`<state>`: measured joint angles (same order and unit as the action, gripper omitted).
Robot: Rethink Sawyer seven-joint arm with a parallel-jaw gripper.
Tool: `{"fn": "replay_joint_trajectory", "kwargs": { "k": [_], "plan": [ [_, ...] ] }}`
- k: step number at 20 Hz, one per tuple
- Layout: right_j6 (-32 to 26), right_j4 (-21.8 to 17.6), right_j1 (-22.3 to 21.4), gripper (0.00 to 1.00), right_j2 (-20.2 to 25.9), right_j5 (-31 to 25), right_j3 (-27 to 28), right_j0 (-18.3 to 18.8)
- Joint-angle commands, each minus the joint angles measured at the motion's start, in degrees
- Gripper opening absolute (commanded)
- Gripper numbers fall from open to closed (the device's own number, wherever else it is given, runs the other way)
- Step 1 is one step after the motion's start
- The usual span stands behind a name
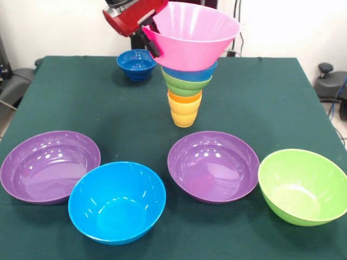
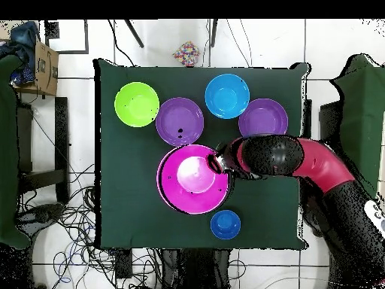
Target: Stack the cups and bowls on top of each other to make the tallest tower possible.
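Four large bowls sit nearest you in the front view, all upright and empty on the green tabletop: the purple bowl on the left, the large blue bowl just in front of it and nearly touching its rim, the second purple bowl to the right of centre, and the large green bowl close beside that one at the right edge.

Behind them, at mid-table, you see the tower. The yellow-orange cup stands at the bottom, the orange cup is nested in it, the small green bowl sits above, and the light blue bowl shows as a thin band on top.

The pink bowl is over the tower, tilted, its base down in the light blue bowl. The claw pinches the pink bowl's rim on the left side, one finger outside the wall; the red arm comes in from the top. From overhead, you find the pink bowl covering the tower entirely, with the claw at its edge.

Farthest back, the dark blue bowl stands alone, well apart from the tower.
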<state>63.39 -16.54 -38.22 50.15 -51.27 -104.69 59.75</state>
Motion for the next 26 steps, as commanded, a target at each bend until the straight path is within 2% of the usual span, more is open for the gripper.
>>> {"fn": "replay_joint_trajectory", "kwargs": {
  "k": [1,11,26],
  "plan": [
    [-1.0,-1.4,0.7,0.0,-1.1,-2.7,-3.1,-0.9],
    [1.5,-1.2,-1.2,0.0,-0.5,0.8,-6.9,-0.4],
    [2.4,-1.2,0.3,0.0,-0.9,1.6,-5.1,-3.0]
  ]
}}
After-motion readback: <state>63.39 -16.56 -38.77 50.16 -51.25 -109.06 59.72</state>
